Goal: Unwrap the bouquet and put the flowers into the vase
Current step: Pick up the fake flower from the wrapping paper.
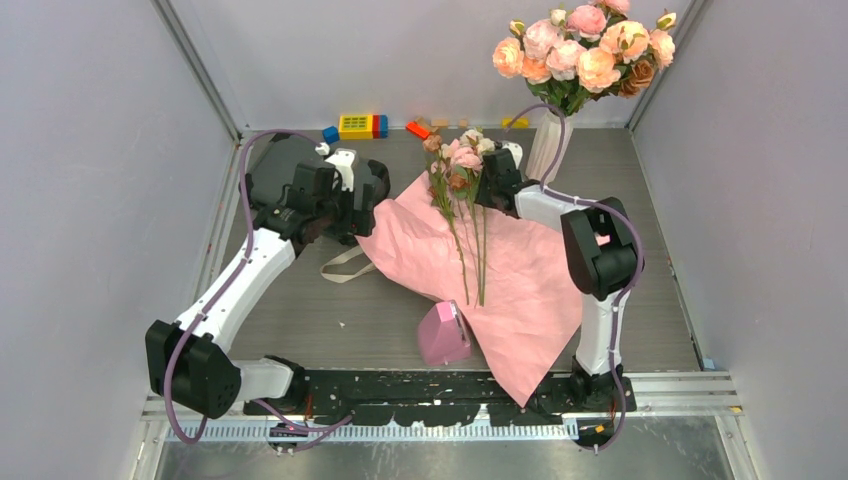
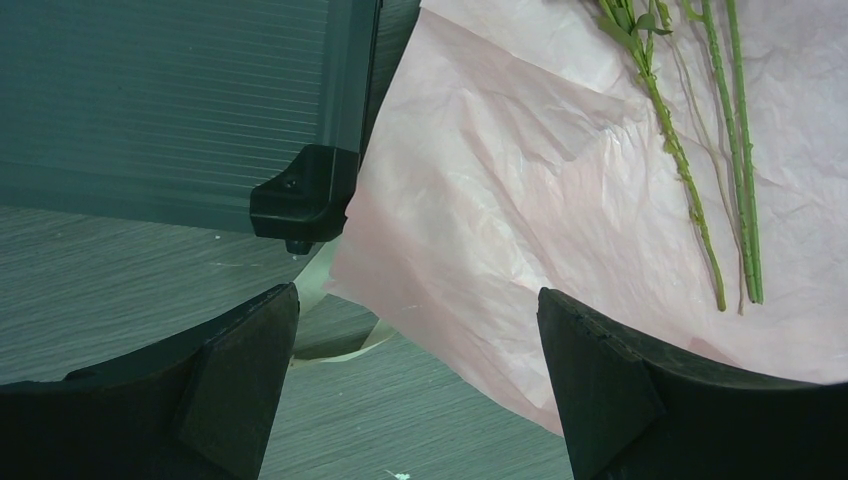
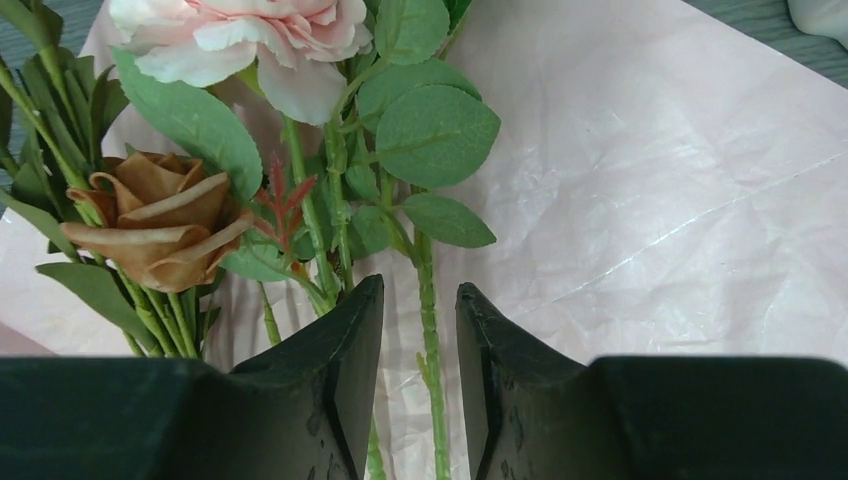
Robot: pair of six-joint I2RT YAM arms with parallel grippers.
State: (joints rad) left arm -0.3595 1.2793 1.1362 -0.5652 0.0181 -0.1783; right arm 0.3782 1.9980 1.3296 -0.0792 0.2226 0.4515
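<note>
The bouquet is unwrapped: its pale pink wrapping paper (image 1: pixel 520 290) lies spread flat on the table. The flowers (image 1: pixel 460 165) rest on it, heads toward the back and stems (image 1: pixel 470 260) toward the front. My right gripper (image 1: pixel 483 188) is low over the flower heads, closing. In the right wrist view its jaws (image 3: pixel 420 295) stand on either side of one green stem (image 3: pixel 430 330) with a narrow gap on each side, beside a brown rose (image 3: pixel 155 215). The white ribbed vase (image 1: pixel 548 150) stands just right of it. My left gripper (image 1: pixel 365 205) hangs wide open over the paper's left edge (image 2: pixel 520 180), holding nothing.
A peach-orange rose cluster (image 1: pixel 585 50) fills the vase. A small pink wedge (image 1: pixel 443 333) sits on the paper's near edge. The beige ribbon (image 1: pixel 345 265) lies loose left of the paper. Toy blocks (image 1: pixel 355 125) line the back wall. A dark case (image 2: pixel 180 100) sits beside the left gripper.
</note>
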